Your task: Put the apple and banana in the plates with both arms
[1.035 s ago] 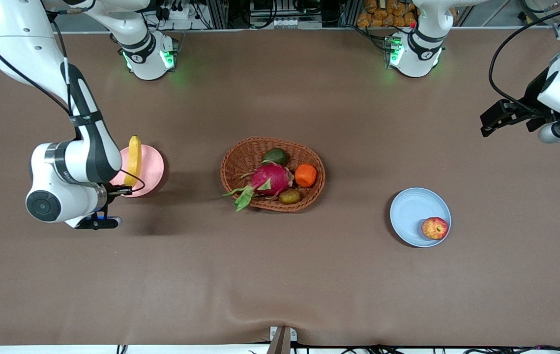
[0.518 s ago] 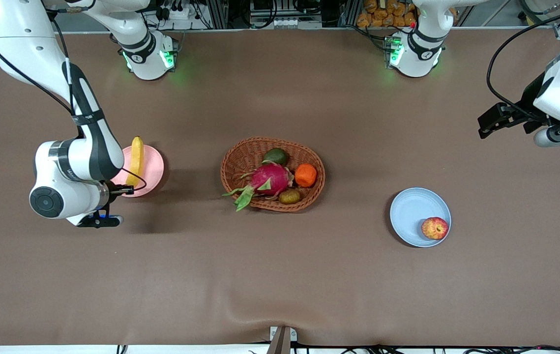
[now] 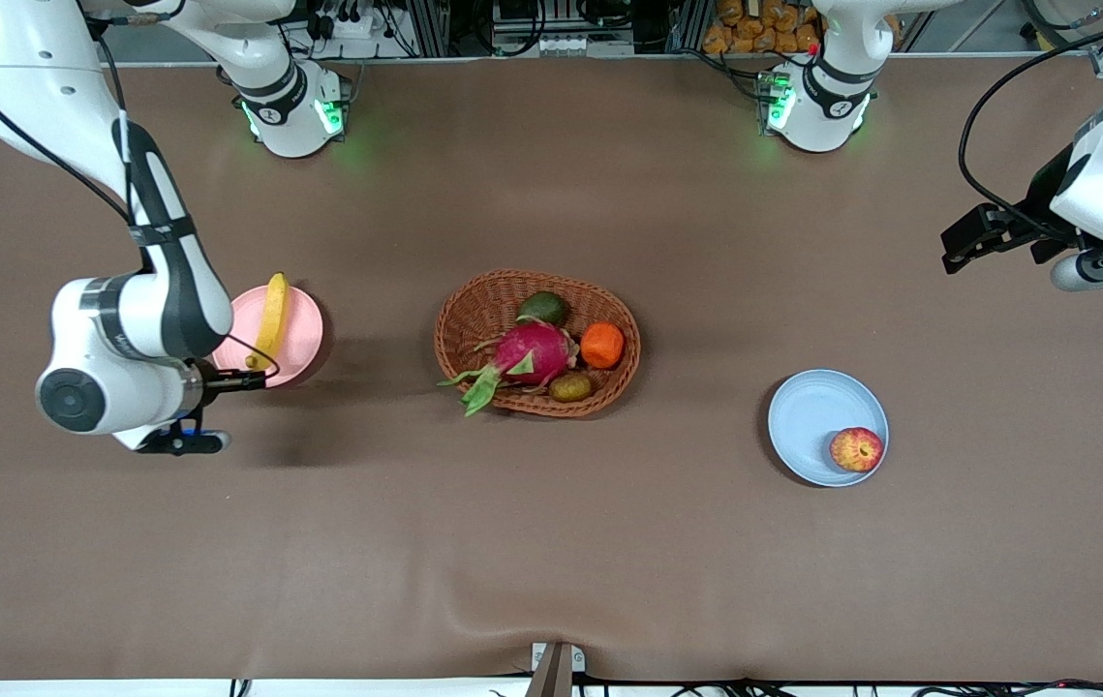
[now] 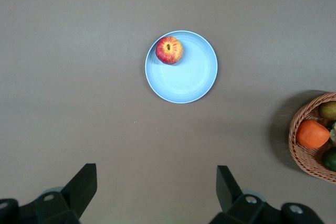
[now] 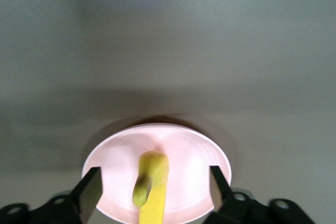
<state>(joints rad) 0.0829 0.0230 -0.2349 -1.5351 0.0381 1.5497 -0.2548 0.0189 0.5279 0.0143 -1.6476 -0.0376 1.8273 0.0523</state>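
No text, label, brand name, number or sign can be read anywhere. The right arm (image 3: 139, 319) carries small dark lettering on its white wrist housing, just beside the pink plate (image 3: 304, 334), but it is too small to make out.

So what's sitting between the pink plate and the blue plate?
In the front view, the wicker basket of fruit lies between the pink plate and the blue plate.
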